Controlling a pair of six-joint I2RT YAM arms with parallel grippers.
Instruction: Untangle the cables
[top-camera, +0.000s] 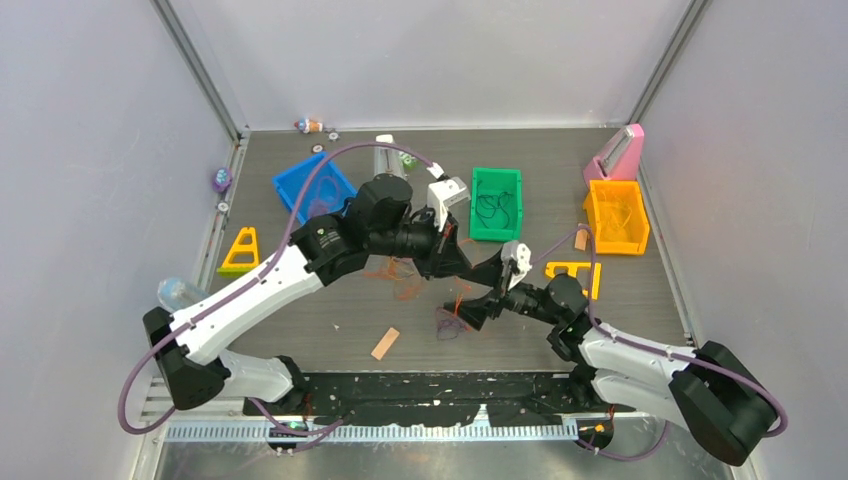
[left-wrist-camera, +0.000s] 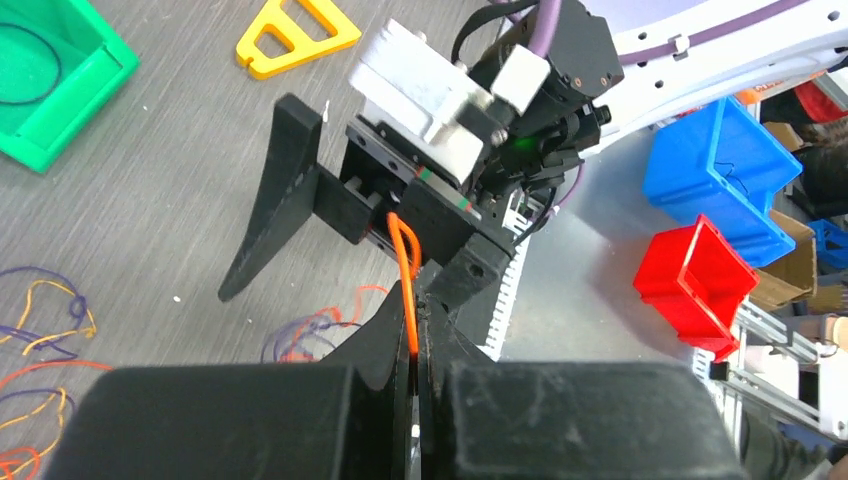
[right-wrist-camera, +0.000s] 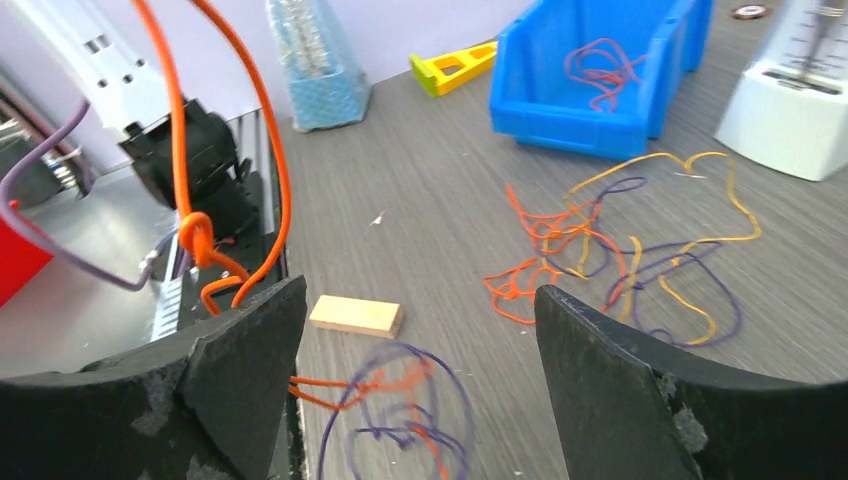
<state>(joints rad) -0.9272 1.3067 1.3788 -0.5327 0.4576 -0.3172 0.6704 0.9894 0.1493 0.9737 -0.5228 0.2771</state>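
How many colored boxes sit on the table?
3: blue box back left, green box back middle, orange box at the right. Some may be hidden.

Bins on the table: three, namely blue bin (top-camera: 284, 190), green bin (top-camera: 496, 234), orange bin (top-camera: 618, 246). Yellow plastic frames: two, left frame (top-camera: 241, 251), right frame (top-camera: 575, 274). Tan wooden blocks: two, near block (top-camera: 385, 343), far block (top-camera: 581, 239). Loose cable tangles: two, left tangle (top-camera: 395, 275), right tangle (top-camera: 452, 322)
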